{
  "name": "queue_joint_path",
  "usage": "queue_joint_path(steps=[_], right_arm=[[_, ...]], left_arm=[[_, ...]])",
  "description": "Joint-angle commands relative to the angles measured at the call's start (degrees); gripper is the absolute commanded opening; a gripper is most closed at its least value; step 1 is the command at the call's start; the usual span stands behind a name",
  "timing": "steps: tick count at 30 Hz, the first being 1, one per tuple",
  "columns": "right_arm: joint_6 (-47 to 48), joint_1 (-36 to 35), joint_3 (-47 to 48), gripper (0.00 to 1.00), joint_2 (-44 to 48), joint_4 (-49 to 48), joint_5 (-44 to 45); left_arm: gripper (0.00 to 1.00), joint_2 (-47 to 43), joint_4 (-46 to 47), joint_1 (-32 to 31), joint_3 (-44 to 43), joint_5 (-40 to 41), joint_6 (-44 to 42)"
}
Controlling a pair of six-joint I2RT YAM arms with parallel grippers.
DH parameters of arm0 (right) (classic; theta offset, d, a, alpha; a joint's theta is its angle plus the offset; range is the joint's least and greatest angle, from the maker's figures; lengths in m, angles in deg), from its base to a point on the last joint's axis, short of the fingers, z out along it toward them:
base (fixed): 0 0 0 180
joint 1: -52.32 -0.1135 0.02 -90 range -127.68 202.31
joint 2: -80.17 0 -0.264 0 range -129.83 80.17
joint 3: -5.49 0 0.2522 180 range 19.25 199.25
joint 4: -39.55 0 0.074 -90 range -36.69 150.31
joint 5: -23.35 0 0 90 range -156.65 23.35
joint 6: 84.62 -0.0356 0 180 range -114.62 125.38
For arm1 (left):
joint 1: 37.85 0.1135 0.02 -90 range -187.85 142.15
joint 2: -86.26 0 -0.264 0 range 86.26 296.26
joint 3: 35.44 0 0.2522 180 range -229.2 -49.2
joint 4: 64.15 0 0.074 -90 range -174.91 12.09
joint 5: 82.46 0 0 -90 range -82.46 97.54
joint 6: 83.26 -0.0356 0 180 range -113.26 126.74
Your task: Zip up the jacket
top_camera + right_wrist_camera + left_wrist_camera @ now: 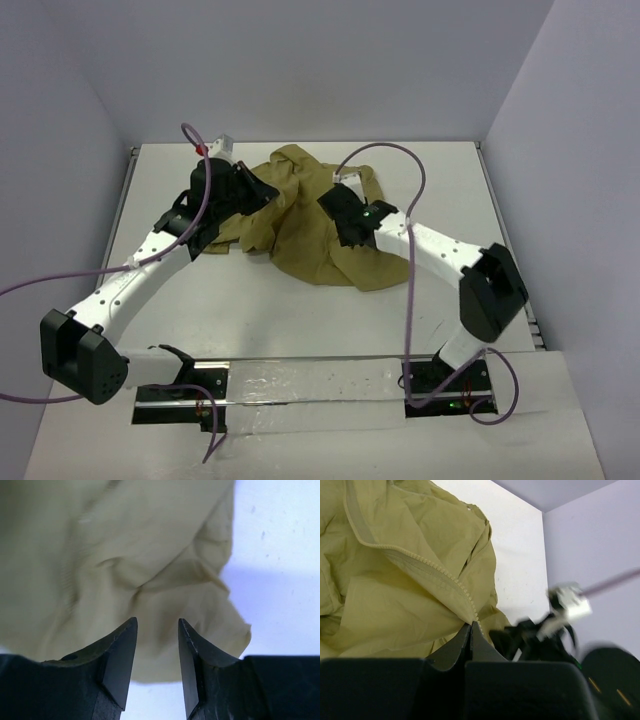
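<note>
White table (300,320) spreads before my two bases. My left gripper (471,626) is pressed together on the jacket (310,235) at its zipper (435,570); my right gripper (157,630) stands apart over the cloth. The jacket lies crumpled at the far middle.

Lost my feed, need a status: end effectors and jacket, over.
Left end effector shut on jacket zipper edge. Right end effector open above cloth. Zip undone, cloth crumpled. Nothing blocking.
</note>
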Motion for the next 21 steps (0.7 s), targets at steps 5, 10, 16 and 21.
queue_joint_path(steps=[5,10,16,21], right_arm=[[-0.95,-13.36,-8.18,0.45,9.77,-7.71,-5.74],[-2.03,-13.2,-12.66,0.46,6.5,-12.76,-15.78],[-3.06,-10.8,-11.5,0.49,0.24,-13.79,-17.86],[-3.58,-7.72,-10.29,0.49,-2.49,-12.52,-11.89]], left_arm=[[0.0,0.51,1.36,-1.41,-0.9,-0.07,-0.06],[0.0,0.14,1.42,-1.73,-0.47,-0.05,0.08],[0.0,-0.35,0.9,-1.95,-0.73,-0.09,0.04],[0.0,-0.53,0.98,-1.96,-0.65,-0.09,-0.05]])
